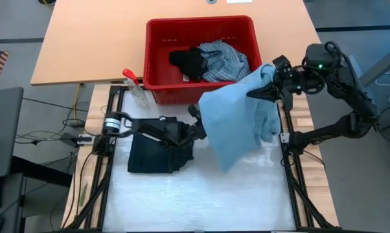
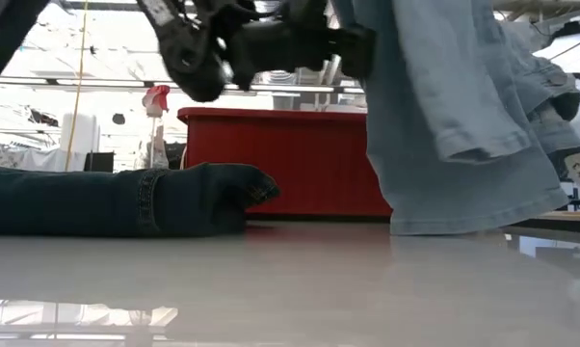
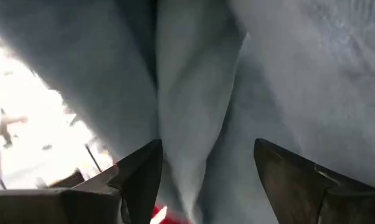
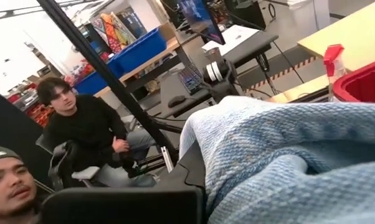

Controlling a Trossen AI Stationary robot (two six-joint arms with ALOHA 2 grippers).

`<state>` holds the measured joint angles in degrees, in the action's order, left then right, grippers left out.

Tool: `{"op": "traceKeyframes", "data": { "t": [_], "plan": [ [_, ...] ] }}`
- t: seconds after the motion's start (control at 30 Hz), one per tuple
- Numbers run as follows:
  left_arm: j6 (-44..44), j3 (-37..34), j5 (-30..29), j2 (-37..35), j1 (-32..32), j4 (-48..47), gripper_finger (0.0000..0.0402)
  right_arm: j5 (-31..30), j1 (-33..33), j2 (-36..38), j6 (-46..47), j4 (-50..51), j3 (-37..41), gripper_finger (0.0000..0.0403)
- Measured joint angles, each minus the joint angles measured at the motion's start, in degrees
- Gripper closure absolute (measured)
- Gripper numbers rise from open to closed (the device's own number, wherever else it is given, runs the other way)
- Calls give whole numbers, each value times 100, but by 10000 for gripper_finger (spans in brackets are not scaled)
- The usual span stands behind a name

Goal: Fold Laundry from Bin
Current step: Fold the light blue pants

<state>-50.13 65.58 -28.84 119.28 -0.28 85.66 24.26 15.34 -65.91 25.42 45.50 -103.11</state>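
- No legible text, label, brand, number or sign on any item in the four views.
- Monitor [image 4: 197, 17] in the room behind: screen content unreadable.

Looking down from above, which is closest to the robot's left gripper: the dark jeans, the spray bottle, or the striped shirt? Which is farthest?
From the left gripper:
1. Dark jeans, just beside it on the table.
2. Striped shirt, inside the bin.
3. Spray bottle, outside the red bin's left corner; the farthest.
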Motion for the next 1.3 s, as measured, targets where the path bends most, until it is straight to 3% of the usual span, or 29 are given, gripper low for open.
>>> {"op": "traceKeyframes", "data": {
  "t": [0.23,0.37,0.73,0.97,1.17,1.3],
  "plan": [
    [-713,1188,312,824,70,35,159,-373,-170,-13,115,-20,0,366],
    [-1130,1704,399,949,108,102,159,-492,-309,-13,115,-51,0,366],
    [-2294,2031,144,560,257,402,159,-496,-523,9,111,71,0,365],
    [-2542,1263,188,-171,124,405,186,-486,-362,96,42,116,-57,365],
    [-1292,-133,1102,-1386,168,414,226,-487,-129,119,-159,84,-164,365],
    [-764,-322,1309,-1772,340,298,238,-328,-102,-5,-175,109,-161,365]
  ]
}}
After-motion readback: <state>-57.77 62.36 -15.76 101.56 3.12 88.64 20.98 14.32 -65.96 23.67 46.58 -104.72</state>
